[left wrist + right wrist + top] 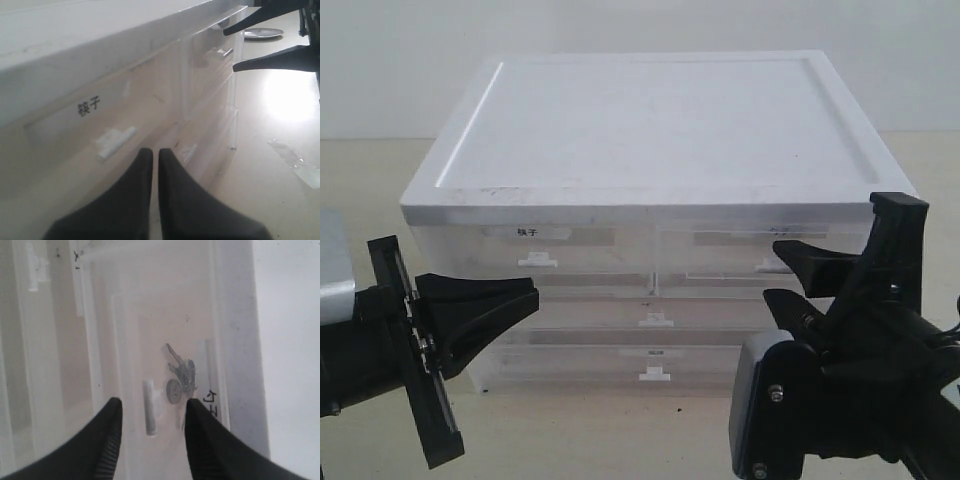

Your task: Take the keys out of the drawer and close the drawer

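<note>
While the black left gripper hangs nearest, before the lower left corner of the cabinet front, with its two fingers pressed together on nothing, the black right gripper before the right edge has its fingers spread apart and holds nothing. Seen from its own wrist, the right gripper faces the front of the half-width translucent plastic drawer. The drawer's small white tab handle sits in the gap between the fingertips; whether they touch it cannot be told.

Just behind that front wall, beside the handle and nearer one fingertip, lie the keys, a small bunch of silver metal on a ring with a round fob. They are inside the drawer, apart from the fingers.

This drawer fills the upper right corner of the white-topped translucent plastic cabinet. Beside it, at the upper left corner, is a half-width drawer with a black-lettered white label. The cabinet stands on a pale beige table.
</note>
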`<state>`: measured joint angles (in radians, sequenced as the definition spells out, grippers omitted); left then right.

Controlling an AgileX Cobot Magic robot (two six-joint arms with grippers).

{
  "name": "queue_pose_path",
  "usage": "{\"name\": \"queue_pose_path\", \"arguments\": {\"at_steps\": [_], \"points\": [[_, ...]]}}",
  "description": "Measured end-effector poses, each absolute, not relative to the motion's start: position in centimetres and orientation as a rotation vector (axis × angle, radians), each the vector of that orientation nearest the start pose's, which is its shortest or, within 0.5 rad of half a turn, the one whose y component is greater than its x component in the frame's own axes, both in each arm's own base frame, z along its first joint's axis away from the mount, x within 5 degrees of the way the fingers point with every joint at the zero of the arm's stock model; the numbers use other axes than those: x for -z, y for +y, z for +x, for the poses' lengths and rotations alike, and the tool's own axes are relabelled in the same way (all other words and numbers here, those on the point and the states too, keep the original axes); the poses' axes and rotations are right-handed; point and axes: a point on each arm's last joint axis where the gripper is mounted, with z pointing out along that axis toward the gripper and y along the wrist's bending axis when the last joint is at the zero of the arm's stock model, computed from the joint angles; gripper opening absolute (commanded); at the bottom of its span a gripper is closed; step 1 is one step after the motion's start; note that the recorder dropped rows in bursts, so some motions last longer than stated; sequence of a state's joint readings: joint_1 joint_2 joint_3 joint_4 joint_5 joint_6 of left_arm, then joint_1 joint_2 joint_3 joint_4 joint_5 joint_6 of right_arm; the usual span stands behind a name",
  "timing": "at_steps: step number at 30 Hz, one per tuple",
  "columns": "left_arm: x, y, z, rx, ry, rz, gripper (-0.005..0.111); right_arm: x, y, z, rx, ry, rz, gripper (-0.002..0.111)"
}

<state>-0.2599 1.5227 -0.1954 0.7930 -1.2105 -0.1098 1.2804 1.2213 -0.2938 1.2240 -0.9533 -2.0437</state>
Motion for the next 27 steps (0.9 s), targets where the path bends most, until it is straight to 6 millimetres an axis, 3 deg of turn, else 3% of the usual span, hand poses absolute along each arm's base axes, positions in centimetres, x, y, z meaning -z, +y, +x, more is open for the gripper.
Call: {"name": "queue_pose_path", "arguments": {"at_steps": [8, 11, 13, 19, 27], "points": [[-16.58, -10.86, 17.19, 0.649, 1.468, 0.924, 0.004, -20.63, 14.92, 11.77, 0.685, 1.242, -1.415, 0.036], [-16.58, -10.86, 17.19, 0.649, 1.468, 0.924, 0.004, -20.61, 14.89, 11.77, 0.686, 1.246, -1.415, 0.027], [-16.58, -10.86, 17.19, 0.649, 1.468, 0.924, 0.004, -20.59, 14.86, 11.77, 0.687, 1.250, -1.415, 0.014], [-16.58, -10.86, 17.19, 0.649, 1.468, 0.924, 0.004, -20.53, 14.76, 11.81, 0.699, 1.256, -1.423, 0.001], [-16.58, -10.86, 17.19, 0.649, 1.468, 0.924, 0.004, -20.47, 14.65, 11.83, 0.734, 1.245, -1.450, 0.000]]}}
